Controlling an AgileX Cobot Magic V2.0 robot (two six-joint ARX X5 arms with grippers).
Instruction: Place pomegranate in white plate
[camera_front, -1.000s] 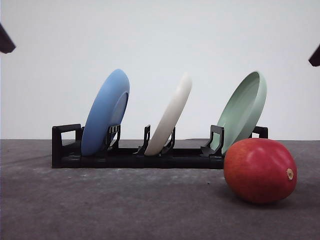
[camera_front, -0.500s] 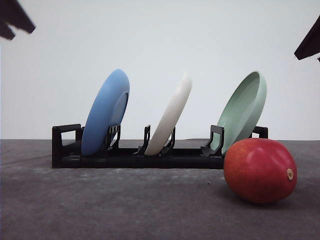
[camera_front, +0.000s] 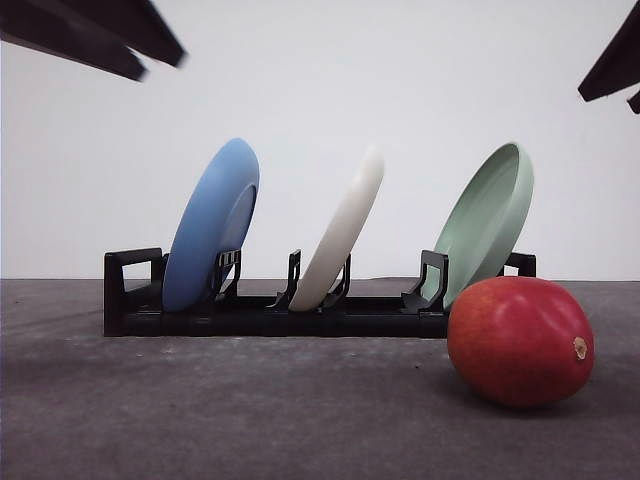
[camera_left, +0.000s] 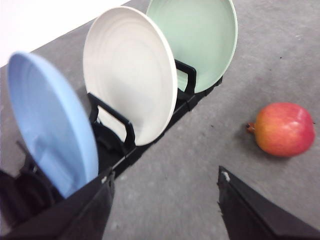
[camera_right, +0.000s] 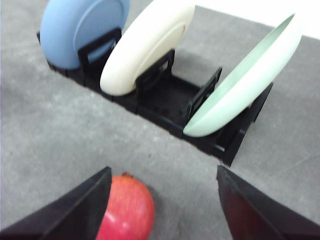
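The pomegranate (camera_front: 520, 340), red with a small crown, lies on the grey table at the front right, just in front of the rack's right end. The white plate (camera_front: 345, 228) stands on edge in the middle slot of a black rack (camera_front: 130, 300). My left gripper (camera_left: 165, 200) is open and hovers near the blue plate, high at the upper left (camera_front: 160, 62) in the front view. My right gripper (camera_right: 162, 200) is open above the table, and the pomegranate (camera_right: 127, 210) sits well below it. Neither gripper holds anything.
A blue plate (camera_front: 212, 225) leans in the rack's left slot and a pale green plate (camera_front: 488, 220) in its right slot, close behind the pomegranate. Bare grey table spreads in front of the rack on the left and in the middle.
Both arms have come further into the front view from the upper corners, the left one by much more. The pomegranate, plates and rack have not moved.
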